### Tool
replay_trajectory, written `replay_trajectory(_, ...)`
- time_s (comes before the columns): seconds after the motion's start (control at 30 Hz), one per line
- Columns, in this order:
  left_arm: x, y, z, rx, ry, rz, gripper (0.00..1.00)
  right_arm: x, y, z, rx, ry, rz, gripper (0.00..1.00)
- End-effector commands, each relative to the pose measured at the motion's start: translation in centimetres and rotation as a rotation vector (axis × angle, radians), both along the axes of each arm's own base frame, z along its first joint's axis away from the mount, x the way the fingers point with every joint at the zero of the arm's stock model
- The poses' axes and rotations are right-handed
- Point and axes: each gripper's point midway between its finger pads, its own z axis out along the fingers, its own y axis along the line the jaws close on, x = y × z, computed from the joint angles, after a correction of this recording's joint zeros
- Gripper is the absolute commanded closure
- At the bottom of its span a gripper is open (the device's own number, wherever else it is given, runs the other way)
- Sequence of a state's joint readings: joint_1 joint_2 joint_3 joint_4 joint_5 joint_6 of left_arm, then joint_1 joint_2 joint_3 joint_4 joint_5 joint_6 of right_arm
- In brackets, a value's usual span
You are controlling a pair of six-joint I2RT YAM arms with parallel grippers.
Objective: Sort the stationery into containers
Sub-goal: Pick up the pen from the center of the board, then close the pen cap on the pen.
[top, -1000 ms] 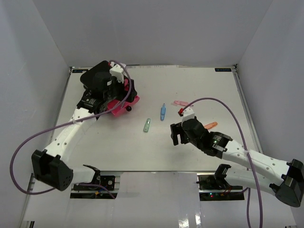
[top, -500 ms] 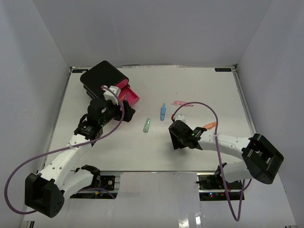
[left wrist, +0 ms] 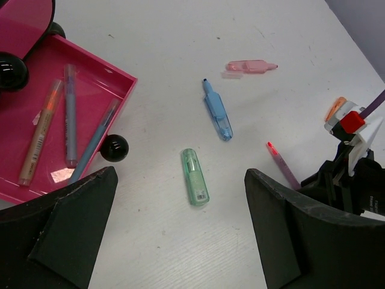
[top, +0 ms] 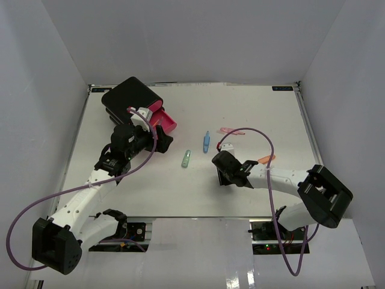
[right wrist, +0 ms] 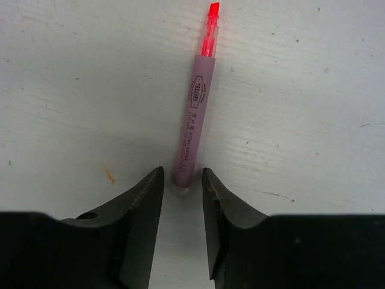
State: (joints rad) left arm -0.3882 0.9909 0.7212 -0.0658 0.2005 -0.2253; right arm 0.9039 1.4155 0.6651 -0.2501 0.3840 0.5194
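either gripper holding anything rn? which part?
Nothing held yet. The right gripper straddles the blunt end of the purple pen lying on the table, with slim gaps either side. The left gripper is open, empty.

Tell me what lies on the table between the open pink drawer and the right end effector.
Two loose items, clearest in the left wrist view: a stubby pale green plastic marker and a translucent blue plastic pen.
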Motion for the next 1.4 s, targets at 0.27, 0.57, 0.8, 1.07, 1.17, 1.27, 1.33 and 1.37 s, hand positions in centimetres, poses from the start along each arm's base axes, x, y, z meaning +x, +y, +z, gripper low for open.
replay_trajectory(0.27,-1.8,-3.1,2.5,-0.211,0.044,-0.132,0.02,0.6,-1.2,1.7,0.032,-0.1,-0.027,0.85)
replay_trajectory(0.57,-4.7,-6.5,6.0,-0.459,0.05,-0.303,0.02,1.7,4.0,12.4,0.455,-0.419,0.135,0.9)
replay_trajectory(0.8,-6.4,-11.0,8.1,-0.507,-0.019,-0.379,0.02,1.4,6.2,21.4,0.745,-0.642,0.228,0.91)
replay_trajectory(1.07,-6.2,-13.7,8.4,-0.54,-0.043,-0.384,0.04,0.1,7.5,25.7,0.896,-0.698,0.306,0.92)
replay_trajectory(1.17,-6.3,-14.5,8.7,-0.558,-0.061,-0.394,0.09,-0.3,7.7,26.1,0.916,-0.697,0.329,0.92)
replay_trajectory(1.27,-6.3,-15.4,8.9,-0.578,-0.055,-0.407,0.14,-0.4,7.7,25.9,0.927,-0.697,0.331,0.92)
replay_trajectory(1.33,-6.3,-16.0,8.9,-0.594,-0.058,-0.41,0.16,-0.6,7.7,25.9,0.94,-0.701,0.337,0.92)
replay_trajectory(1.37,-6.3,-16.2,8.8,-0.597,-0.059,-0.409,0.17,-0.7,7.7,26.0,0.945,-0.701,0.338,0.92)
